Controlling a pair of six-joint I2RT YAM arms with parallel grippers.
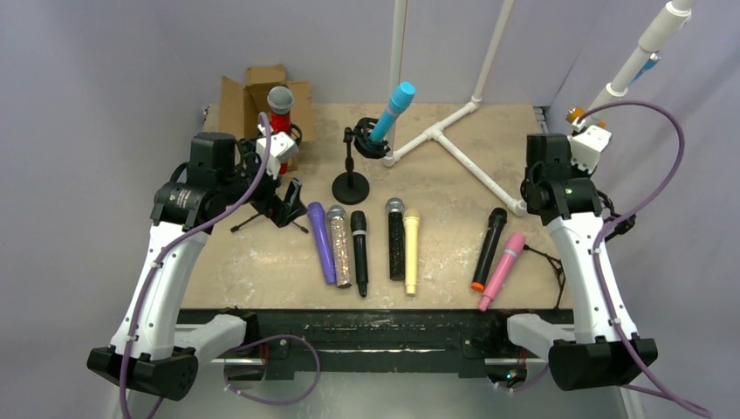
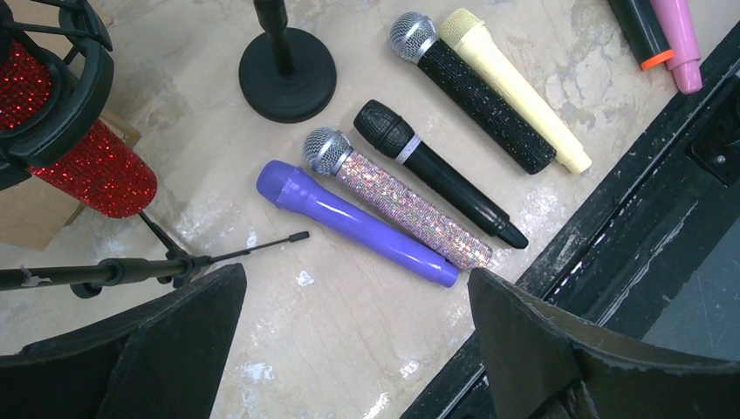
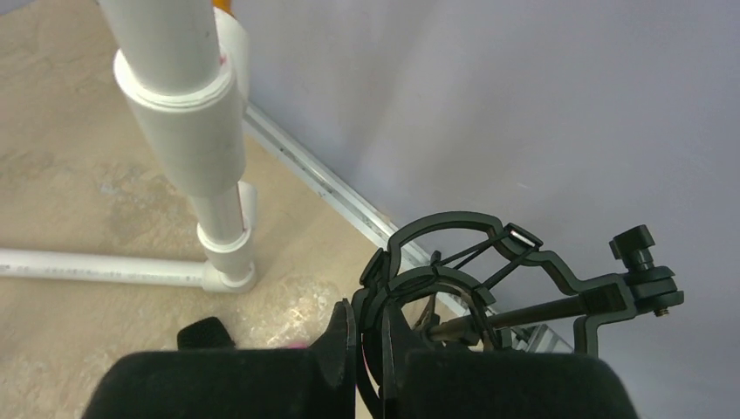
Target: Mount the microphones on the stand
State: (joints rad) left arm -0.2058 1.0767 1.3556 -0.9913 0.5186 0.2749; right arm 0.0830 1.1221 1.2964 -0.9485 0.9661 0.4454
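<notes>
Left gripper (image 2: 356, 288): spread wide, left of the row.
Right gripper (image 3: 366, 327): pinching mount (image 3: 454, 216), far right.
Loose mics (image 1: 359, 251): seven in a row, near centre.
Blue mic (image 1: 393, 109): mounted, far centre.
Red mic (image 1: 280, 118): mounted, far left.

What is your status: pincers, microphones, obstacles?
Left pincer open, near purple microphone. Right pincer shut, seemingly on empty shock mount. Red microphone and blue microphone mounted; seven more on table. White pipe near right pincer.
</notes>
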